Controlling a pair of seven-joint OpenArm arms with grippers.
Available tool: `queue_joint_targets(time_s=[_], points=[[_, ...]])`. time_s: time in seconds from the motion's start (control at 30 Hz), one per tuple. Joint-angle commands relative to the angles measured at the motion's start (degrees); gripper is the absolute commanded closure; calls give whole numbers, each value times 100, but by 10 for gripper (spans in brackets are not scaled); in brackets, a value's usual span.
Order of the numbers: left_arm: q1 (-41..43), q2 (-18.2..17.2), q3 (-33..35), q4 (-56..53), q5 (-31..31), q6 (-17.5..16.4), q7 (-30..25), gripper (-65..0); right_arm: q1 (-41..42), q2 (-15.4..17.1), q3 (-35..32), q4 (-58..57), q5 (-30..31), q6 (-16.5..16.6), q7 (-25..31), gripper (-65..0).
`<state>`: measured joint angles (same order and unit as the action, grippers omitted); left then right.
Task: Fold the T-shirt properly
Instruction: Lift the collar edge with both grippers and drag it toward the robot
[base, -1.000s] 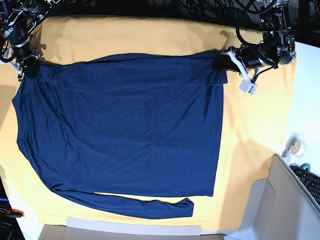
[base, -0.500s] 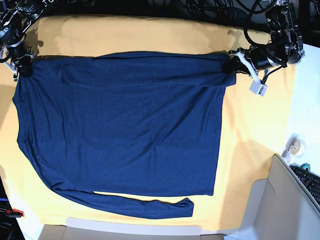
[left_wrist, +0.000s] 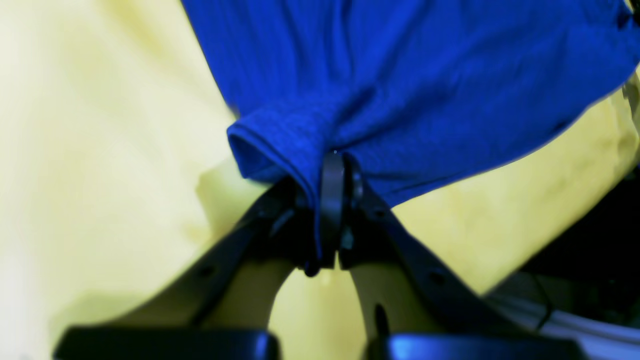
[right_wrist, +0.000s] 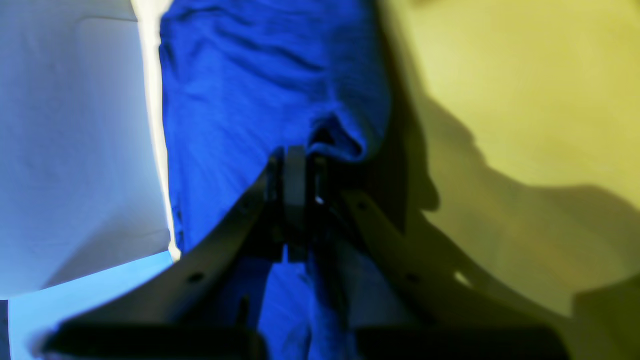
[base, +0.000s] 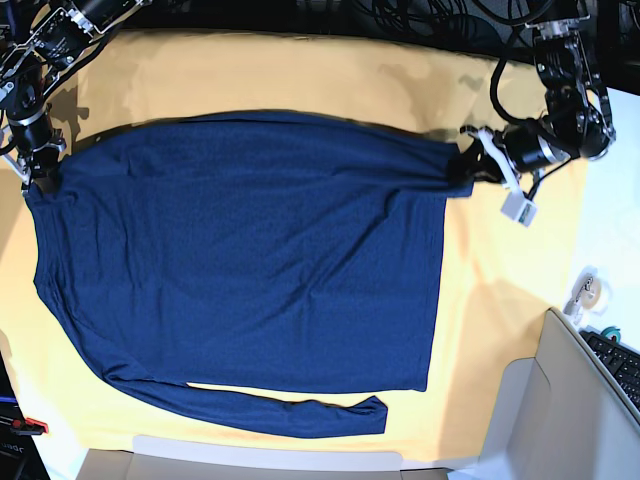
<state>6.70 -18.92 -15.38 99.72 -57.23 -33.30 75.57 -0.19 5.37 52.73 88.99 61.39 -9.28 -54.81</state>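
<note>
Yellow cloth (base: 300, 70) covers bench, base view; dark cables along top edge, keyboard (base: 620, 365) at right edge, low. Shirt (base: 240, 270), navy, long-sleeved, spread out, top edge held up off cloth, lower part lying on it, filling most of centre; one sleeve runs along its bottom edge w/ cuff pointing right. Left hand (base: 466, 163) at shirt's upper-right corner, pinched on fabric. Right hand (base: 36, 170) at shirt's upper-left corner, also at fabric edge.

Left wrist view: left hand (left_wrist: 332, 165) w/ jaws closed tight on folded hem of shirt (left_wrist: 410, 80); fabric bunches into small rolled loop just left of grip, rest fans away up and right. Cloth (left_wrist: 100, 150) under and around, blurred.

Right wrist view: right hand (right_wrist: 295, 160) w/ jaws closed together on edge of shirt (right_wrist: 240, 100); small pucker of fabric just right of grip. Cloth (right_wrist: 525, 90) to right w/ arm shadow across it; pale surface (right_wrist: 70, 140) to left, beyond shirt edge. Picture soft, fine detail not readable.
</note>
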Motion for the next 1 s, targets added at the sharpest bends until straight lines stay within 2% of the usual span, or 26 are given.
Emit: queue_joint_targets(time_s=[0.0, 0.2, 0.4, 0.67, 0.97], points=[[-173, -82, -14, 98, -119, -24, -71, 0, 111, 83, 6, 81, 81, 53, 61, 0], [-657, -73, -14, -34, -119, -24, -63, 0, 515, 83, 41, 81, -446, 53, 61, 0], [-1052, -73, -14, -693, -101, -24, -115, 0, 849, 83, 41, 64, -824, 53, 87, 0], [-1404, -73, -5, -1511, -92, -33, -150, 0, 1043, 101, 24, -736, -991, 53, 412, 0], [-1404, -108, 689, -2170, -92, -33, -845, 0, 1289, 171, 6, -1317, -991, 53, 571, 0]])
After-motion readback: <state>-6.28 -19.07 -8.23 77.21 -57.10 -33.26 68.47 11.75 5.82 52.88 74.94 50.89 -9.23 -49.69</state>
